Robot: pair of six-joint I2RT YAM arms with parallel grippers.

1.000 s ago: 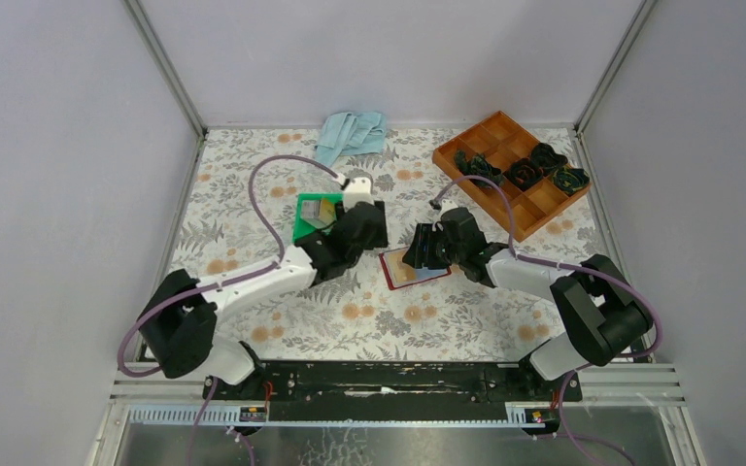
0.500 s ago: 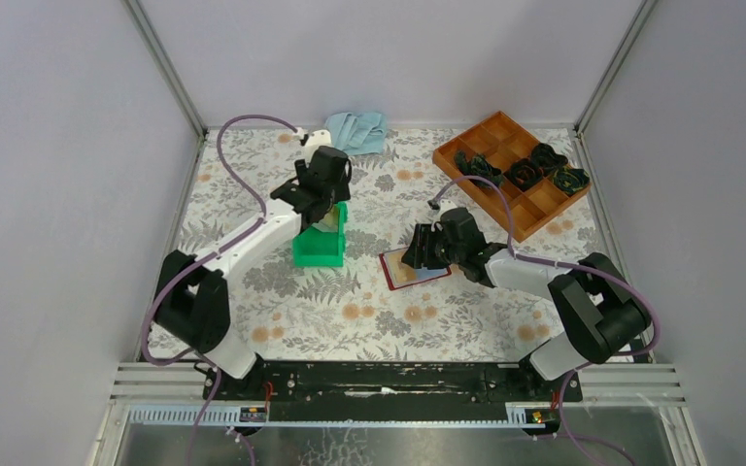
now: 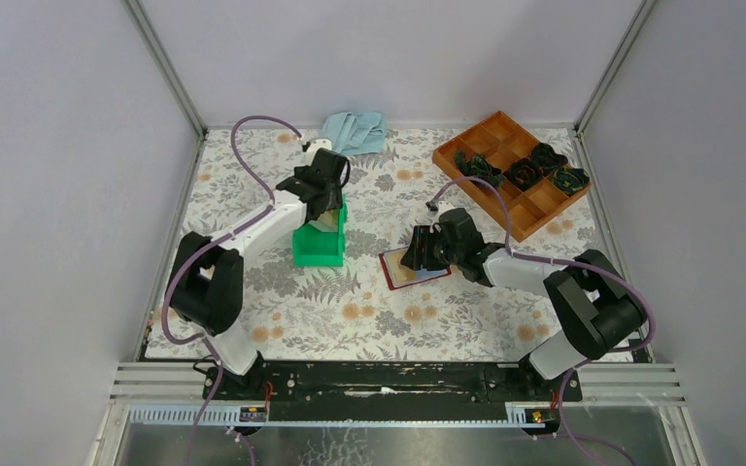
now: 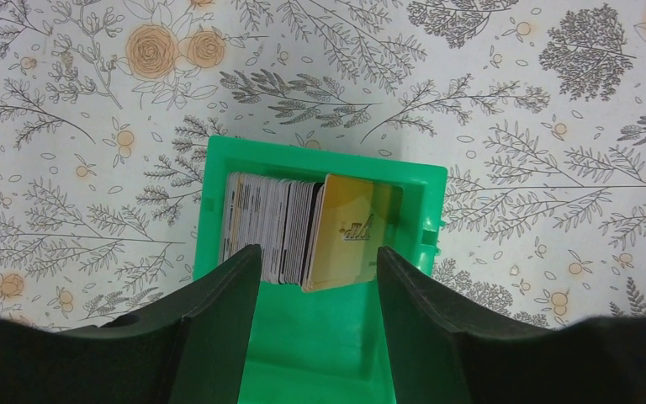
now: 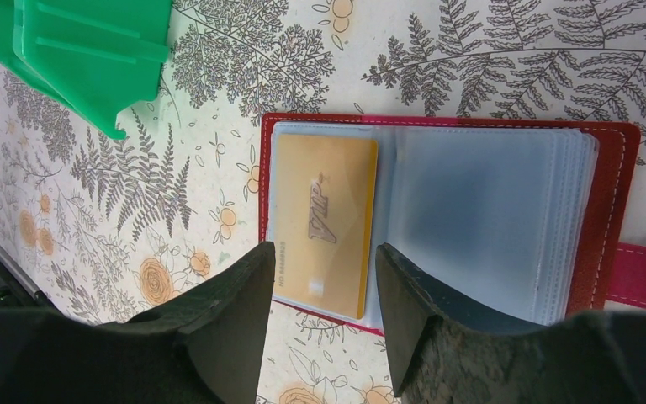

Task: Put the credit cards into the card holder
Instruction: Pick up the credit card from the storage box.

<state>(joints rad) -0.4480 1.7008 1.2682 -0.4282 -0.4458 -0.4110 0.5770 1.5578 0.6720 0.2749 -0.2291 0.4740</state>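
Observation:
A green plastic bin (image 4: 320, 337) holds a row of upright credit cards (image 4: 282, 227), a gold one (image 4: 353, 231) at the right end. My left gripper (image 4: 318, 257) is open and empty just above the cards, its jaws either side of them; from above it (image 3: 322, 199) sits over the bin (image 3: 316, 248). The dark red card holder (image 5: 618, 194) lies open on the table with a gold card (image 5: 324, 223) in its left pocket and clear sleeves on the right. My right gripper (image 5: 324, 257) is open above the holder's near edge; from above the gripper (image 3: 418, 254) covers part of the holder (image 3: 393, 272).
An orange compartment tray (image 3: 510, 170) with dark items stands at the back right. A pale blue cloth (image 3: 353, 131) lies at the back centre. Grey walls enclose the floral table (image 3: 398, 320). The bin's corner shows in the right wrist view (image 5: 84, 59).
My left arm swung from right of the green bin, near the middle, to the far side and now hovers over the bin's cards. The right arm and the holder stayed put.

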